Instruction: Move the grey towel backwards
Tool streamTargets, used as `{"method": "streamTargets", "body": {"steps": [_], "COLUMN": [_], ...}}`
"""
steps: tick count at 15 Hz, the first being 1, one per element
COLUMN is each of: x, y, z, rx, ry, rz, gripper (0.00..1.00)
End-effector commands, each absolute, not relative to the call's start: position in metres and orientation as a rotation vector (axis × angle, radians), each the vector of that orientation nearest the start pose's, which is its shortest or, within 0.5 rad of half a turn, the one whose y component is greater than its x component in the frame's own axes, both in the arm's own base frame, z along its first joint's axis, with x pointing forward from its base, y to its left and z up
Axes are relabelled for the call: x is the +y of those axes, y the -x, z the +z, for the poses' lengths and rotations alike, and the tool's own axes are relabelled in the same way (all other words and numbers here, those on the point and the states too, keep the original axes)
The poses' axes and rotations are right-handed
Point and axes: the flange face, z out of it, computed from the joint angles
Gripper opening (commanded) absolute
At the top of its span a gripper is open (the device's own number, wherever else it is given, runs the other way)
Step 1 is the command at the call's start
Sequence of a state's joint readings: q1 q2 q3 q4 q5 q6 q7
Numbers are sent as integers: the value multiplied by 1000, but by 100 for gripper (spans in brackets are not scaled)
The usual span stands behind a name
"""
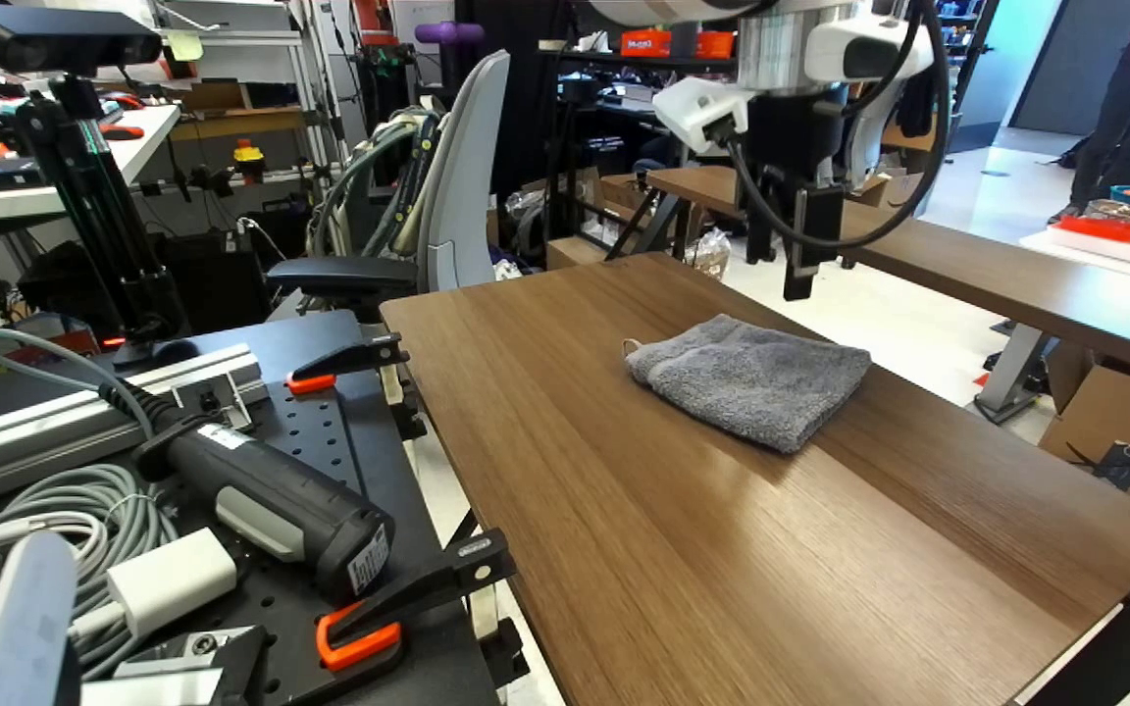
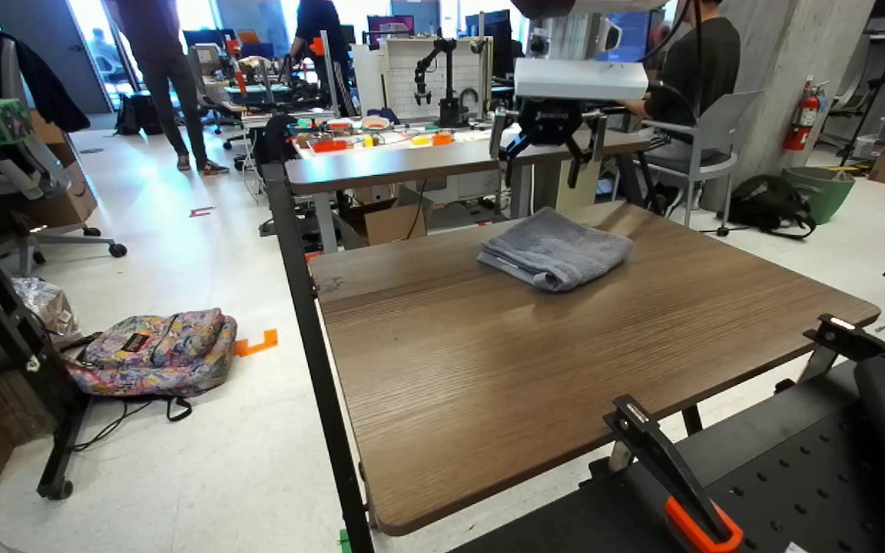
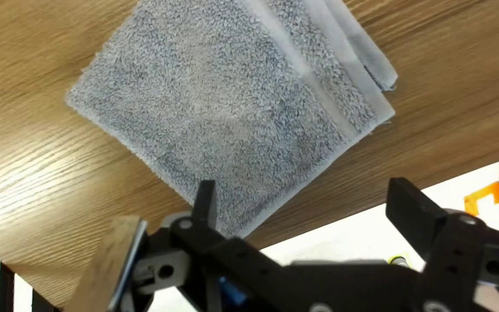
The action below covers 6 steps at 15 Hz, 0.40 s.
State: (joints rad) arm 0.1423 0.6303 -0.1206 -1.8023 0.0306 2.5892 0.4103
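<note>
A folded grey towel (image 1: 751, 382) lies flat on the brown wooden table (image 1: 624, 529), close to one long edge. It also shows in an exterior view (image 2: 554, 250), with a rolled fold facing that camera. In the wrist view the towel (image 3: 232, 95) fills the upper middle, one corner pointing down between the jaws near the left finger. My gripper (image 2: 541, 173) is open and empty, hanging above the towel and apart from it. In the wrist view the gripper's fingers (image 3: 303, 186) are wide apart, the left over the towel's corner, the right beyond the table edge.
A black pegboard bench (image 1: 330, 441) with orange-and-black clamps (image 1: 359, 637) adjoins the opposite long side of the table. A second wooden table (image 2: 412, 165) stands beyond the towel's side, across a floor gap. A grey chair (image 1: 467, 186) stands near one table end.
</note>
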Motion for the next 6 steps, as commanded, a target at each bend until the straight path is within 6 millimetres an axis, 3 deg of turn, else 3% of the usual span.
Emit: {"method": "streamTargets", "body": {"steps": [1,3,6], "x": [19,16,15], "y": [-666,-659,-653], "z": [224,241,242], "rx": [606,616,619], "ry": [3086,3084,3084], "rz": [-255,-245,-235], "gripper": [100,100,100]}}
